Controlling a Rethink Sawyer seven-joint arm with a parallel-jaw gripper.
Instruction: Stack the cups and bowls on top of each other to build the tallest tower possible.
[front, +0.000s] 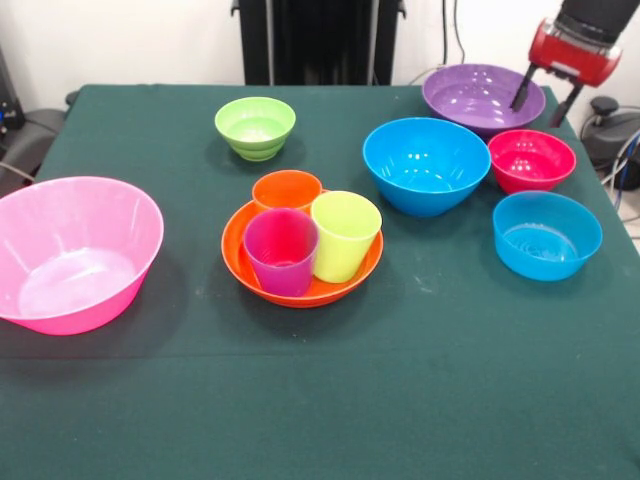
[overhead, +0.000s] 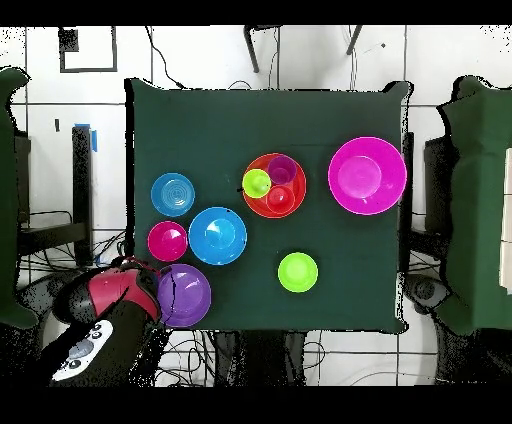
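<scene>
An orange bowl (front: 300, 296) (overhead: 297, 203) at mid-table holds the three upright cups: orange (front: 287, 189) (overhead: 279, 200), purple (front: 281, 250) (overhead: 283, 169) and lime green (front: 345, 235) (overhead: 257, 183). Around it, each apart from the others, are a big pink bowl (front: 75, 255) (overhead: 367, 175), a small green one (front: 255, 127) (overhead: 297, 272), a big blue one (front: 425, 165) (overhead: 217, 235), a small red one (front: 531, 160) (overhead: 167, 241) and a small light blue one (front: 547, 235) (overhead: 172, 194). My gripper (front: 536, 114) (overhead: 160, 290) is open at the right rim of the purple bowl (front: 475, 98) (overhead: 188, 297), holding nothing. No tower stands.
The dark green table (front: 320, 400) ends just behind the purple bowl. Black equipment (front: 320, 40) stands beyond the far edge, and cables and gear (front: 610, 130) lie off the right side.
</scene>
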